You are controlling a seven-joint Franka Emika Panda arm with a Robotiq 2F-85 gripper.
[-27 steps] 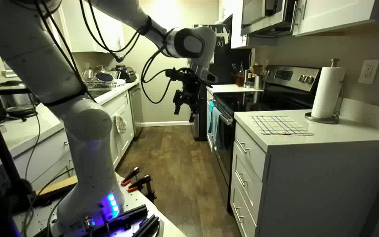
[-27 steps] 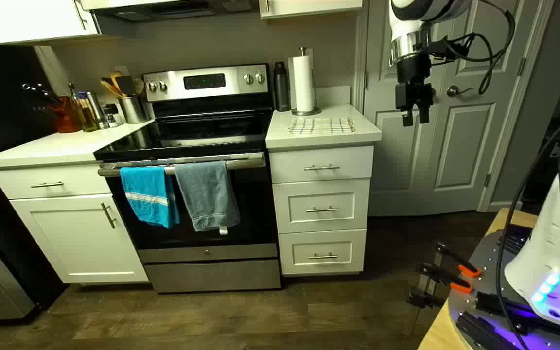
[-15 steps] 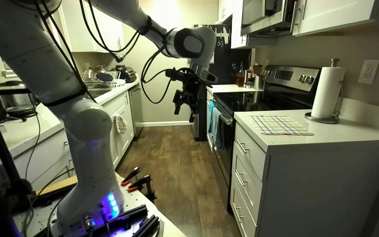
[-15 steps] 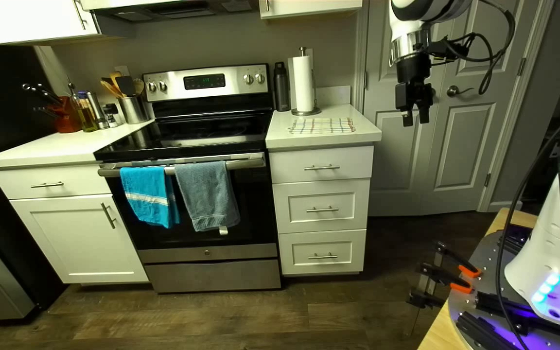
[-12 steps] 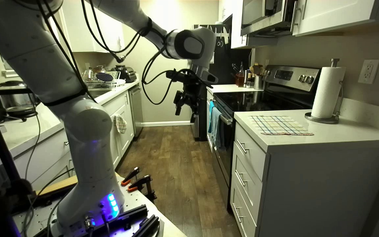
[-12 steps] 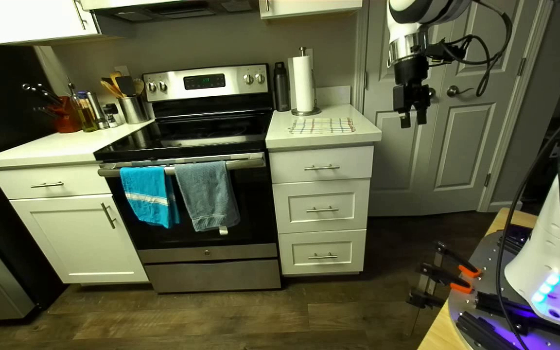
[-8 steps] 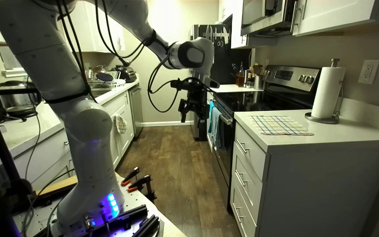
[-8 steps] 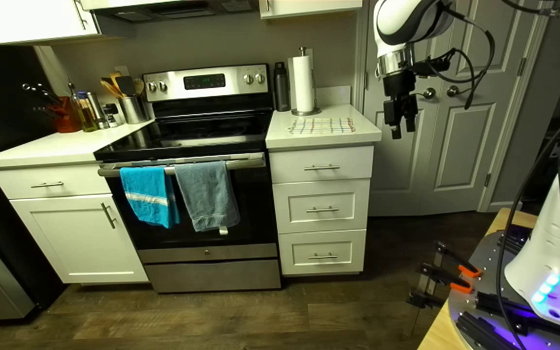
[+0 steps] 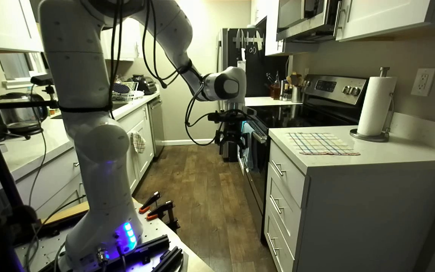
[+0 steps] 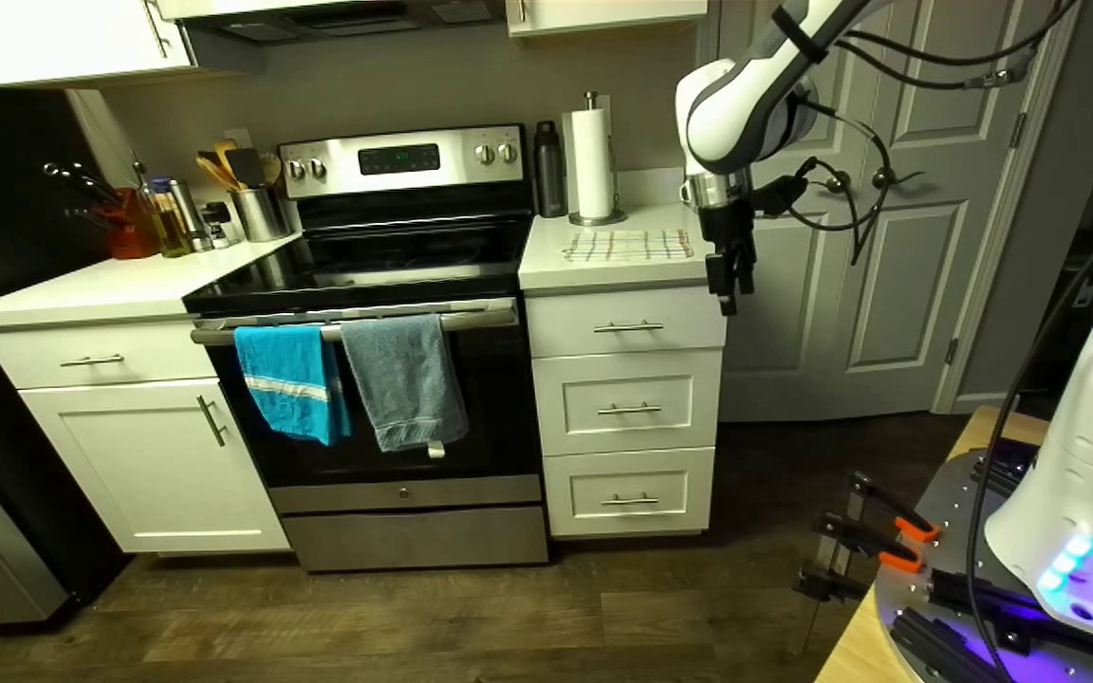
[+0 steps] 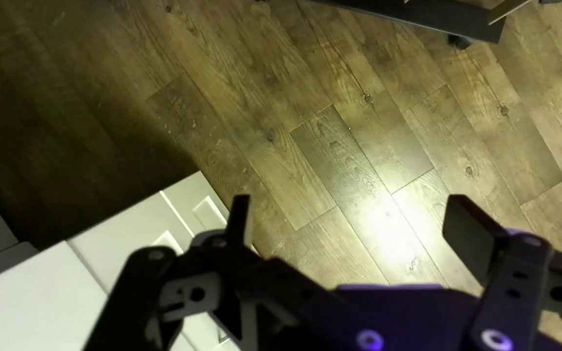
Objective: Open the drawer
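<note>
Black-cabled white arm [image 9: 77,75], black gripper [image 11: 350,212]

In an exterior view, the drawer [image 10: 618,310] is seen closed, its upper right corner masked by the downturned jaws. On the tabletop [image 10: 546,269] above, a cloth [image 10: 629,246] is spread; towels [image 10: 404,384] are hung from the oven handle [image 10: 482,320].

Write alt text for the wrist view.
Open end effector, holding nothing, seen from above a wood-plank floor. A white drawer cabinet fills the lower left, partly hidden behind the end effector; a dark bar lies toward the top right.
</note>
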